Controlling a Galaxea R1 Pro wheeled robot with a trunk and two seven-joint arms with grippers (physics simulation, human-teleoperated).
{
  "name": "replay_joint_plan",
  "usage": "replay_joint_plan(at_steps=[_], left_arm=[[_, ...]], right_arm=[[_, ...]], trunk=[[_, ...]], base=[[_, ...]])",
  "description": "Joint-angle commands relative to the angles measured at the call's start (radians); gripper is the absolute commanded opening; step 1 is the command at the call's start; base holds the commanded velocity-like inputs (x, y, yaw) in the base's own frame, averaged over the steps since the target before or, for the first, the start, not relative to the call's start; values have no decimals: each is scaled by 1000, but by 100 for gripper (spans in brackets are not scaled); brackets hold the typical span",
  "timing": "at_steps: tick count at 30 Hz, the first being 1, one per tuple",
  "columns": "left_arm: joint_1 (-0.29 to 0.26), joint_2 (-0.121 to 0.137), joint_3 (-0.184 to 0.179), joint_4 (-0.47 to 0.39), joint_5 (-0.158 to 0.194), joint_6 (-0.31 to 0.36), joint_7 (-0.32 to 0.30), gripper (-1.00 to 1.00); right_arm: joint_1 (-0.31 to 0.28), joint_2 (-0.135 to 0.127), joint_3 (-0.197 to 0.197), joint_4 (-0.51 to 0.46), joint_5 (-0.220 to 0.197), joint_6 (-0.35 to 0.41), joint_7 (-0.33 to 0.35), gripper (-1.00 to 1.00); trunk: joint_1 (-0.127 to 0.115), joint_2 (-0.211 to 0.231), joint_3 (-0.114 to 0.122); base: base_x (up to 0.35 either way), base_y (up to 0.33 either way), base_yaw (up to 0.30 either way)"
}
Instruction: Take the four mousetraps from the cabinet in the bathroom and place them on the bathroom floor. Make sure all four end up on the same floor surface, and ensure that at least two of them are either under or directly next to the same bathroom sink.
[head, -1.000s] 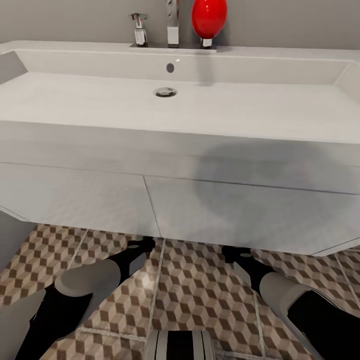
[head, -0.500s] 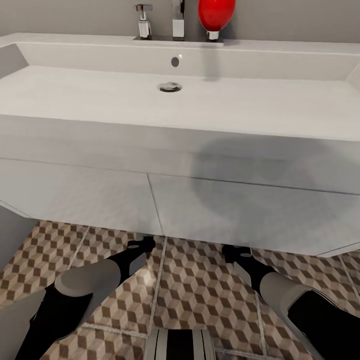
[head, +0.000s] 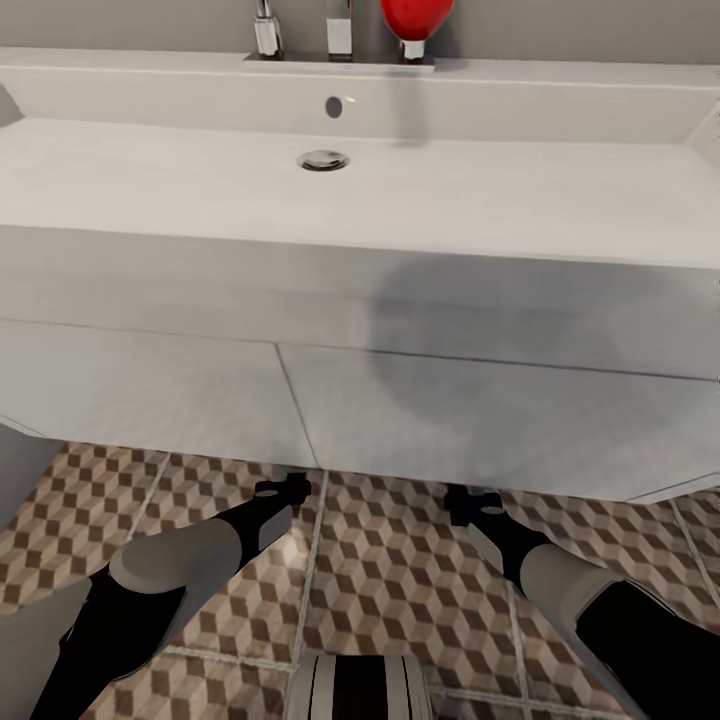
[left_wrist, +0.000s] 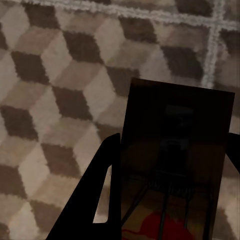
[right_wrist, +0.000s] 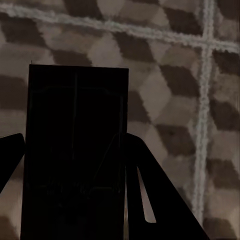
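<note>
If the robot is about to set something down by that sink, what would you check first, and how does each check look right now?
1. Left gripper holds a mousetrap: ok, a dark rectangular piece sits between its fingers.
2. Right gripper holds a mousetrap: ok, same.
3. Patterned bathroom floor lies below both grippers: ok.
4. Grippers are close to the sink: ok, both hang just in front of the vanity's lower edge.
5. Height above the tiles is low enough to release: cannot tell.
6. Other two mousetraps already on this floor: cannot tell.
</note>
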Motion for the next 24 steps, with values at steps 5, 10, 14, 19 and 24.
replay_joint_plan(at_steps=[5, 10, 14, 19, 24], left_arm=[[-1, 1, -8, -3, 7, -4, 8, -100], [-1, 1, -8, -3, 7, -4, 8, -100], [-1, 1, -8, -3, 7, -4, 8, -100], [-1, 1, -8, -3, 7, -4, 10, -100], [-1, 1, -7, -3, 7, -4, 11, -100]], right_arm=[[0, -1, 8, -2, -12, -2, -4, -100], [0, -2, 8, -2, -12, -2, -4, -100], [0, 1, 8, -2, -12, -2, -4, -100], [0, 1, 8, -1, -12, -2, -4, -100], [0, 3, 8, -1, -12, -2, -4, -100]], trunk=[[0, 0, -8], [0, 0, -16], [0, 0, -22], [0, 0, -29], [0, 0, -37]], base=[[0, 0, -118], [0, 0, -151], [0, 0, -141], [0, 0, -98], [0, 0, -65]])
